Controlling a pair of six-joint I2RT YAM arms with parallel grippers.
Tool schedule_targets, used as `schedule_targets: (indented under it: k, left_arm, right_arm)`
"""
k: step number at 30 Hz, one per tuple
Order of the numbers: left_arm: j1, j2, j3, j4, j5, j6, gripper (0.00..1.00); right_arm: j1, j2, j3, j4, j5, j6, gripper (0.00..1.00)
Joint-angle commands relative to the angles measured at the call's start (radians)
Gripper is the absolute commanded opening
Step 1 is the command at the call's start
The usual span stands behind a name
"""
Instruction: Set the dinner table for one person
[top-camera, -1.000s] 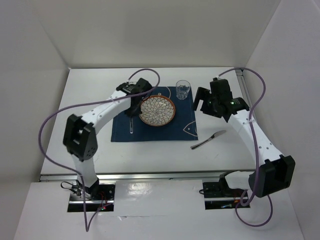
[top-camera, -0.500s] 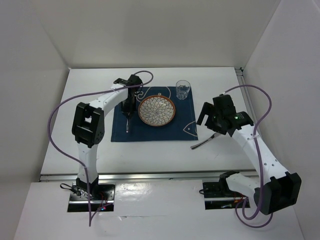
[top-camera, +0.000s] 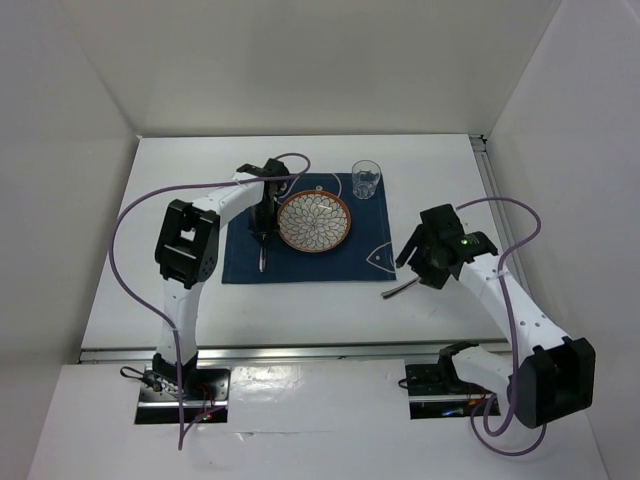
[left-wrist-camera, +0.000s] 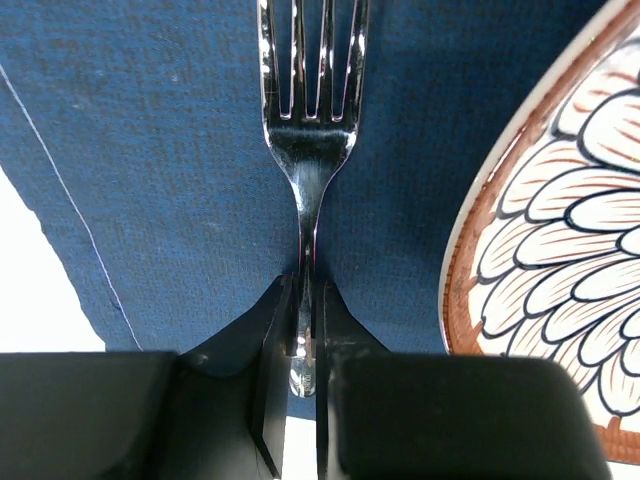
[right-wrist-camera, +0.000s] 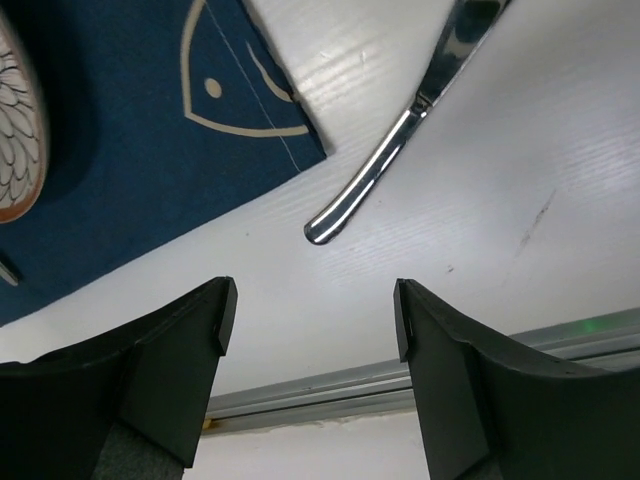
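With the left fingers (left-wrist-camera: 275, 380) closed on the fork (left-wrist-camera: 310, 150), which lies on the placemat (left-wrist-camera: 150, 150) just left of the plate (left-wrist-camera: 560, 250), the open right fingers (right-wrist-camera: 180, 350) should come down astride the knife (right-wrist-camera: 380, 175) handle on the white surface (right-wrist-camera: 480, 250) that carries everything, right of the placemat, before they close.

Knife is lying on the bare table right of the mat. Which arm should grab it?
Right. The right hand hangs open near the knife handle, holding nothing. The left hand is shut on the fork over the placemat, beside the plate.

White arms (top-camera: 508, 300), black joints (top-camera: 187, 245), purple cables (top-camera: 115, 240).
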Motion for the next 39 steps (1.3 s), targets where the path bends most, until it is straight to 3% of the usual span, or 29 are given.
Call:
schedule_targets:
  k: [1, 11, 12, 14, 16, 19, 24, 29, 39]
  left_arm:
    - [0.005, 0.001, 0.033, -0.007, -0.022, -0.051, 0.00]
    - [0.014, 0.019, 0.042, -0.012, -0.048, -0.060, 0.02]
    - [0.014, 0.010, 0.031, -0.012, -0.048, -0.069, 0.07]
    - [0.014, -0.007, 0.021, -0.002, -0.048, -0.069, 0.30]
    - [0.014, -0.021, 0.020, -0.002, -0.048, -0.069, 0.43]
    - [0.014, -0.062, 0.057, -0.038, -0.059, -0.069, 0.52]
    - [0.014, -0.186, 0.059, -0.050, -0.048, -0.092, 0.79]
    - [0.005, -0.303, 0.037, -0.079, -0.068, -0.106, 0.81]
    - [0.005, -0.530, -0.038, -0.070, -0.100, -0.140, 0.81]
  right_arm:
    - [-0.008, 0.016, -0.054, 0.003, -0.022, 0.119, 0.75]
    - [-0.008, 0.066, -0.167, 0.054, -0.011, 0.232, 0.75]
    - [-0.018, 0.075, -0.178, 0.063, -0.011, 0.242, 0.75]
    - [-0.018, 0.085, -0.187, 0.076, -0.011, 0.252, 0.75]
    - [-0.018, 0.112, -0.187, 0.092, -0.002, 0.253, 0.75]
    - [-0.018, 0.166, -0.164, 0.123, 0.007, 0.263, 0.74]
    - [-0.029, 0.252, -0.092, 0.158, 0.070, 0.253, 0.73]
    - [-0.063, 0.359, -0.060, 0.167, 0.104, 0.233, 0.70]
    - [-0.072, 0.489, -0.071, 0.224, 0.113, 0.268, 0.51]
